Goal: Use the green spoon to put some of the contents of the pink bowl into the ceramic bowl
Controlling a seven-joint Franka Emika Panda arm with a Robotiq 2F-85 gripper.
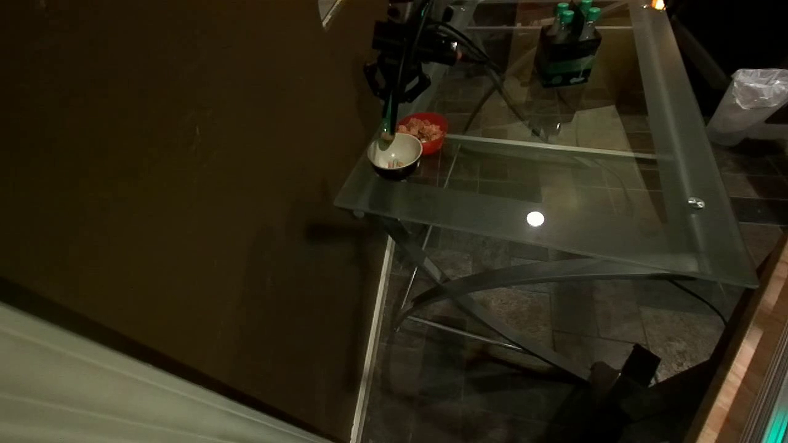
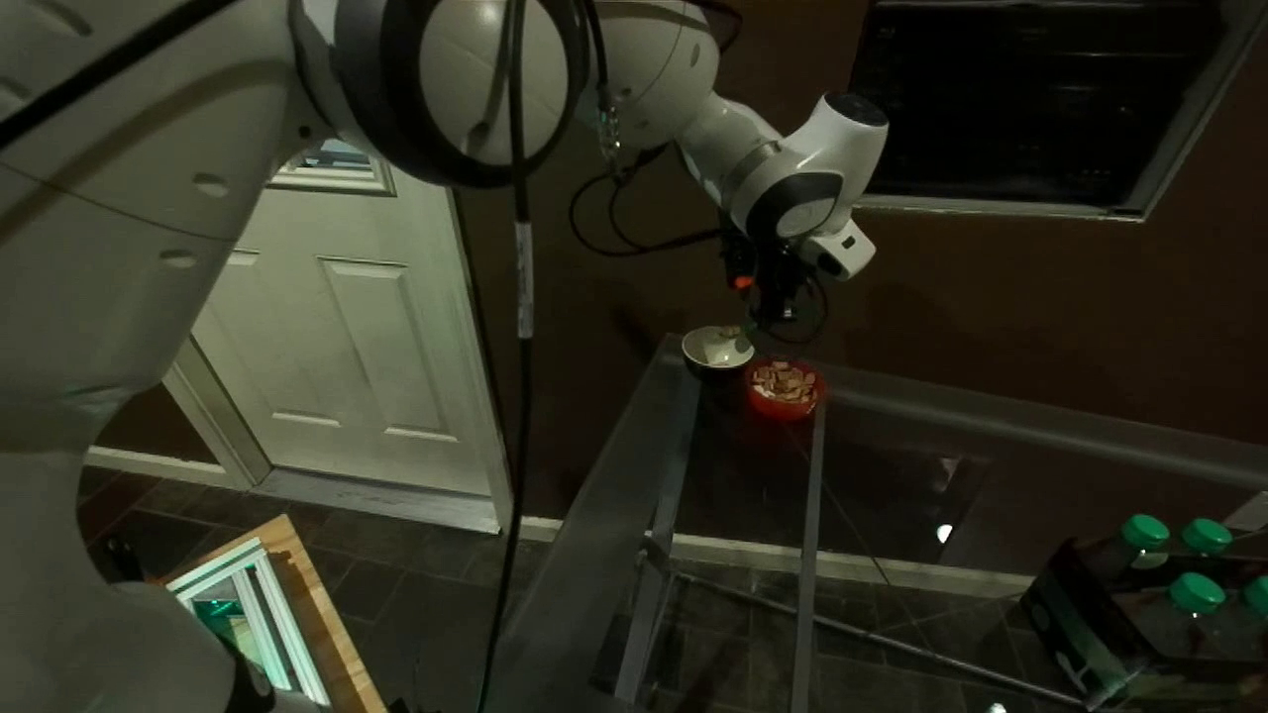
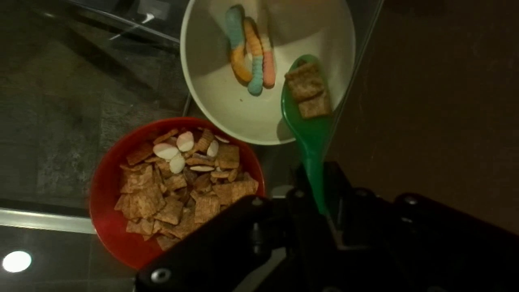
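Observation:
My gripper [image 3: 320, 182] is shut on the handle of the green spoon [image 3: 311, 136]. The spoon's bowl end carries a few brown cereal squares [image 3: 306, 83] and hangs above the wall-side part of the white ceramic bowl [image 3: 243, 115]. Several gummy worms [image 3: 253, 52] lie in the ceramic bowl. The red-pink bowl [image 3: 106, 215] is beside it, holding cereal and pale flakes. In both exterior views the ceramic bowl [image 1: 403, 147] [image 2: 705, 355] and the pink bowl [image 1: 436, 146] [image 2: 783, 408] stand side by side, with the gripper [image 1: 394, 101] above the ceramic bowl's edge.
The bowls stand at a corner of the glass table [image 1: 468, 197], close to the brown wall [image 1: 246, 154]. A carrier of green-capped bottles [image 1: 566, 58] stands farther along the table, also seen in an exterior view [image 2: 1119, 634].

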